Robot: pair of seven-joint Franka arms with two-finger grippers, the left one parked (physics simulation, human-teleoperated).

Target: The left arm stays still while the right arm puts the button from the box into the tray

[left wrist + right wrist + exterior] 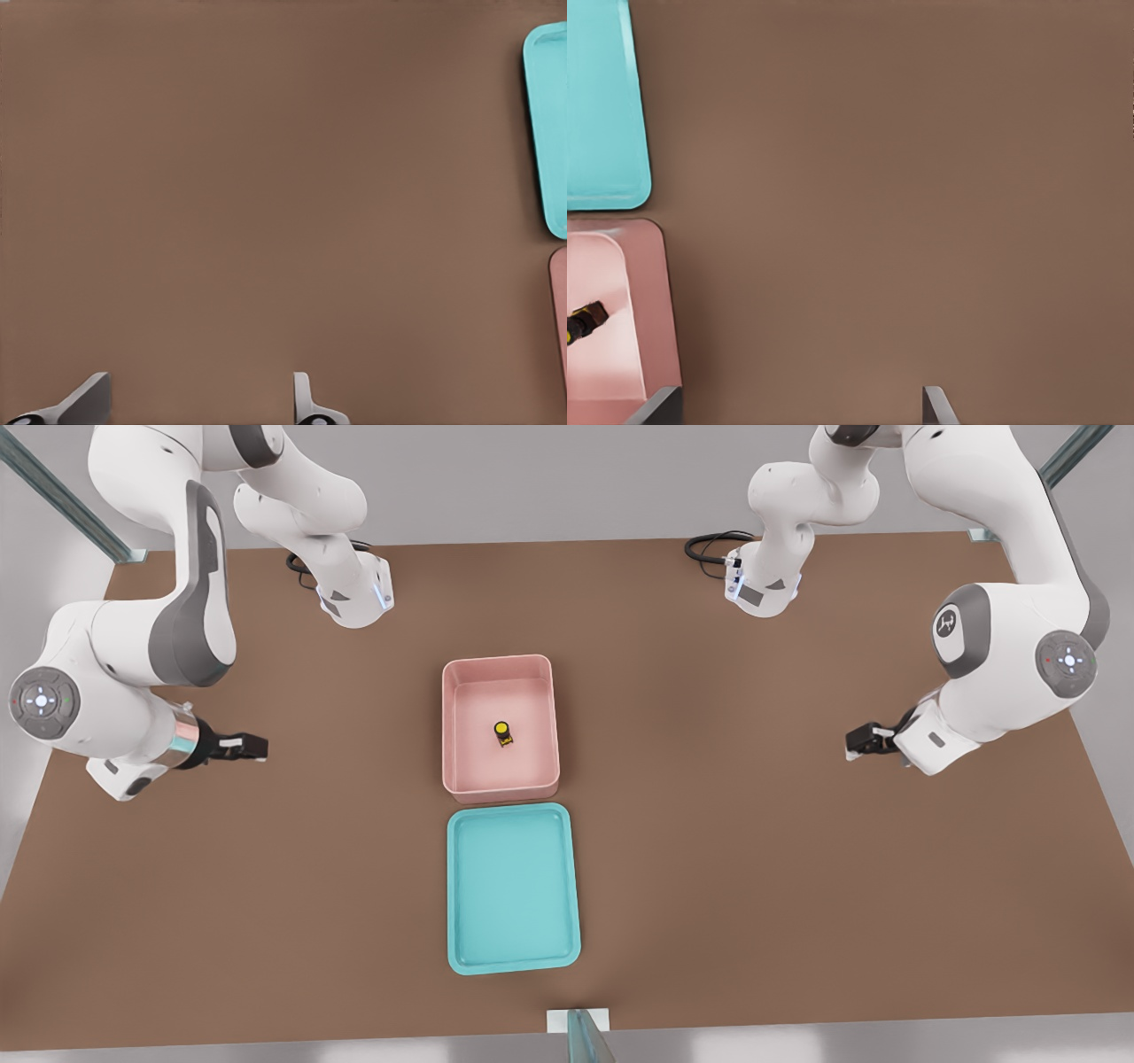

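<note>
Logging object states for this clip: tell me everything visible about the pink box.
The box is a pale pink rectangular bin, plastic-looking, with tall walls and rounded corners, open on top. It sits flat on the brown table, right beside the turquoise tray; whether they touch cannot be told. Inside, near the middle of its floor, stands the button, yellow cap up. The gripper hangs off to the front view's left, jaws open, well clear of the box.

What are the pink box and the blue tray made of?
Both look like smooth moulded plastic. The pink box has thin walls, rounded corners and a soft sheen. The turquoise tray has a low rolled rim, one even colour. The right arm's hand, open, hovers over bare table at the front view's left.
</note>
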